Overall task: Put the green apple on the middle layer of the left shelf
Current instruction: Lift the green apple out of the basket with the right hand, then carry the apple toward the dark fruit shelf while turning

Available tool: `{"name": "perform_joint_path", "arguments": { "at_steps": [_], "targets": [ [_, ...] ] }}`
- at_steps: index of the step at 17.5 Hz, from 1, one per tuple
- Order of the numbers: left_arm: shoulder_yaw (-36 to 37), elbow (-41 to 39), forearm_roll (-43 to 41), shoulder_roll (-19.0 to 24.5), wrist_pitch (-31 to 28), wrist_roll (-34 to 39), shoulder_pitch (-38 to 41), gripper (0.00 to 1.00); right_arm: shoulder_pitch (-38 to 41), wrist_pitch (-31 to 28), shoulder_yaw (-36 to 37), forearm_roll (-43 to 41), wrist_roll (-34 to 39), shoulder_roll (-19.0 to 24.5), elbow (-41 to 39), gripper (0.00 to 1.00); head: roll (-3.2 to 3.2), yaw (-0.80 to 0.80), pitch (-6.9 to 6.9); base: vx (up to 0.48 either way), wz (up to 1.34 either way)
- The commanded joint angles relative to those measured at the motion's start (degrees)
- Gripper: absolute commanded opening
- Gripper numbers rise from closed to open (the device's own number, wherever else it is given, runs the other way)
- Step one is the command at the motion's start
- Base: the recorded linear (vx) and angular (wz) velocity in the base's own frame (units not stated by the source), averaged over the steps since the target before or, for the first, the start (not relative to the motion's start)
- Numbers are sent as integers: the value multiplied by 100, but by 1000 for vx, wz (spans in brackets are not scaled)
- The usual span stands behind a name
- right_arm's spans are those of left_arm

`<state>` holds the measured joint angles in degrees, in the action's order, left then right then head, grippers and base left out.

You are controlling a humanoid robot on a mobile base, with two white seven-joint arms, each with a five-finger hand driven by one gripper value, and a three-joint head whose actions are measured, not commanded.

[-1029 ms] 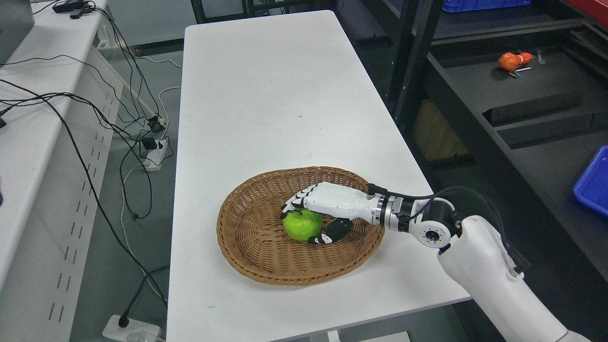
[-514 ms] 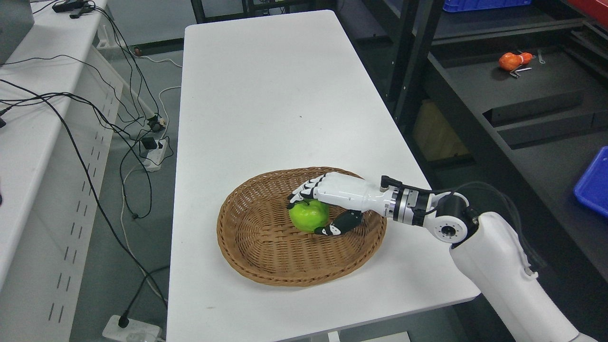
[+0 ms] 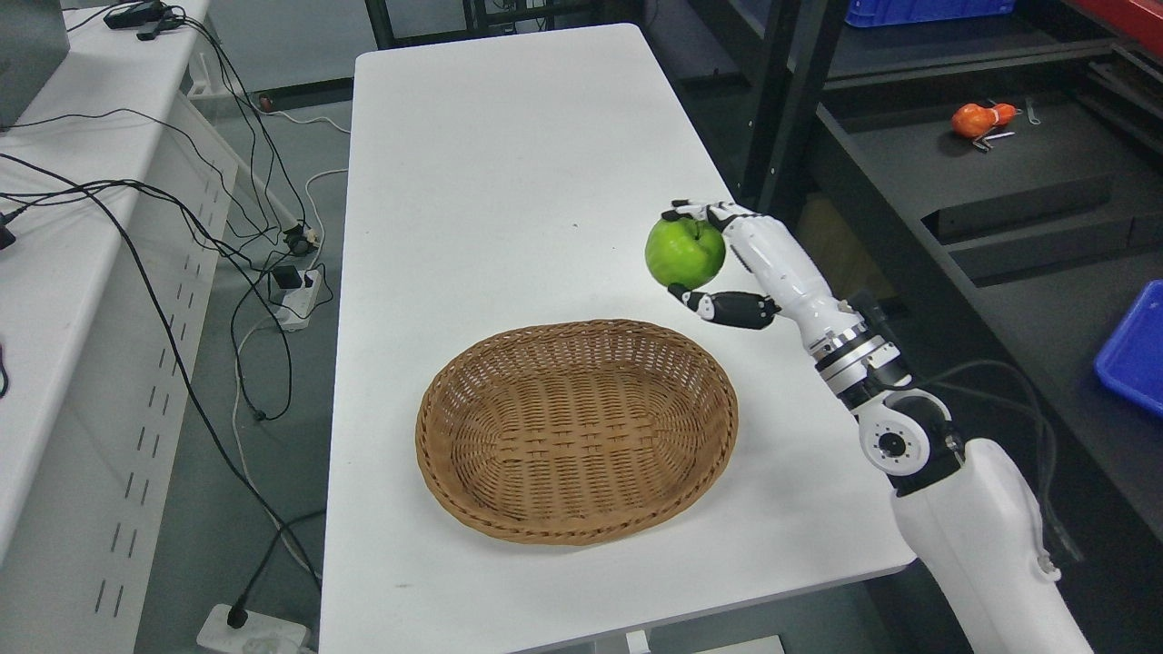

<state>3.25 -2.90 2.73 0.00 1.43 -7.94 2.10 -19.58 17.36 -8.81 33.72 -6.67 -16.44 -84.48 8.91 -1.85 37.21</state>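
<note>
My right hand [image 3: 695,259] comes in from the lower right and is shut on the green apple [image 3: 683,252]. It holds the apple in the air above the white table [image 3: 509,182], beyond the far right rim of the wicker basket [image 3: 576,430]. The basket holds nothing. The fingers wrap the apple's top and right side, and the dark thumb sits under it. The left arm is out of view.
A dark shelf unit [image 3: 999,191] stands to the right of the table, with an orange object [image 3: 979,118] on one layer and blue bins [image 3: 1136,350] at its edges. A white bench with cables [image 3: 136,209] runs along the left. A power strip [image 3: 295,304] lies on the floor.
My right hand has lifted the apple out of the basket and carried it up and to the right, away from me. The basket has stayed in place.
</note>
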Motion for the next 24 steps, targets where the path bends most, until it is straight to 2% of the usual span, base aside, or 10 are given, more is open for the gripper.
{"name": "perform_joint_path", "arguments": {
  "at_steps": [1, 7, 14, 24],
  "targets": [
    [0, 0, 0, 100, -3, -6, 1, 100, 551, -400, 986, 144, -853, 395, -393, 0, 0, 0, 0, 0, 0],
    [0, 0, 0, 100, -3, 3, 1, 100, 903, -400, 1022, 135, -853, 791, -692, 0, 0, 0, 0, -128, 34],
    [0, 0, 8, 100, -3, -6, 1, 100, 1061, -391, 1048, 135, -853, 800, -683, 0, 0, 0, 0, -331, -1],
    [0, 0, 0, 100, -3, -6, 1, 100, 1132, -373, 1048, 135, -844, 791, -683, 0, 0, 0, 0, -454, -109]
  ]
}}
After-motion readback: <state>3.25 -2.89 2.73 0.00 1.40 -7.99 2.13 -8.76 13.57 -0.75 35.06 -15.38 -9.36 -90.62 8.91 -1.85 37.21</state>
